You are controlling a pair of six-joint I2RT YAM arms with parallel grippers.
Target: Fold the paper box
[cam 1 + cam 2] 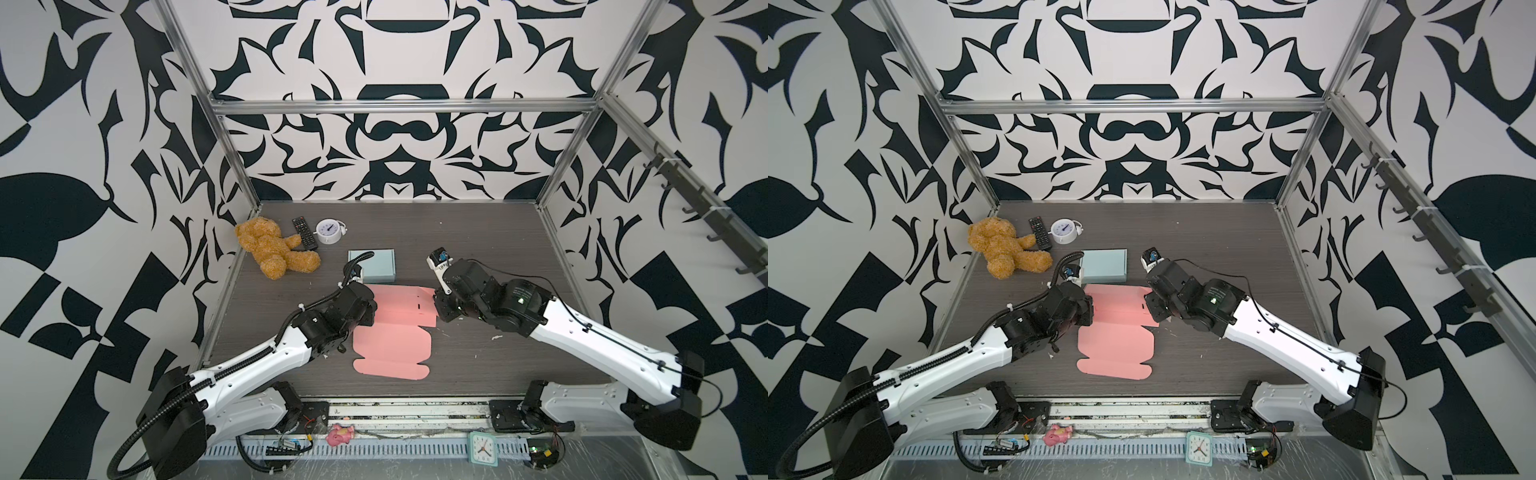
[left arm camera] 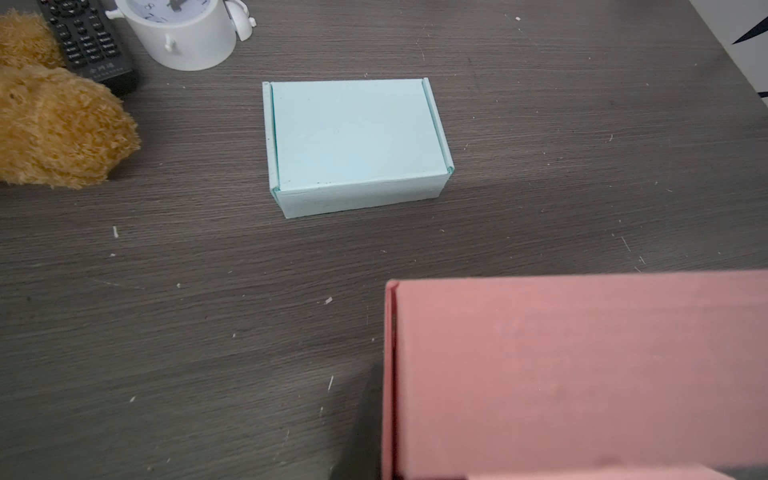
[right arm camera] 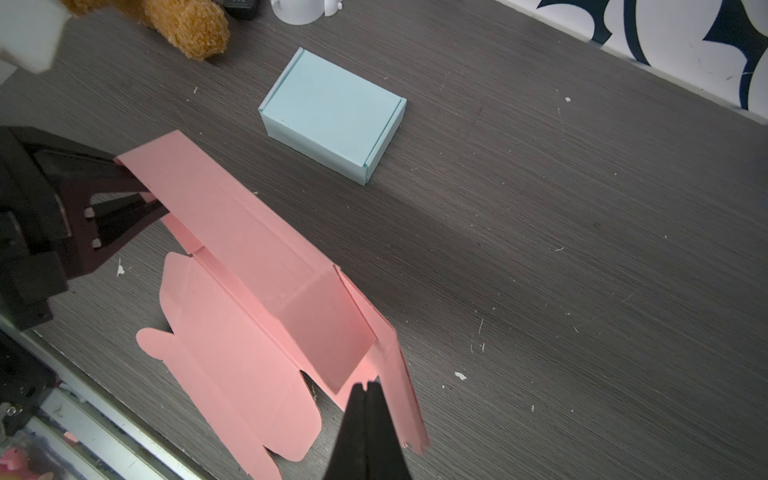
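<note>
The pink die-cut paper box is lying in the middle of the dark wood-grain counter, mostly flat, with its 12 o'clock panel standing up. The left end effector is clamping that panel's 9 o'clock end. The right end effector is sitting closed tight at the 3 o'clock side flap (whether it is pinching paper is unclear). A pale blue folded paper box is resting just beyond, at 12 o'clock.
</note>
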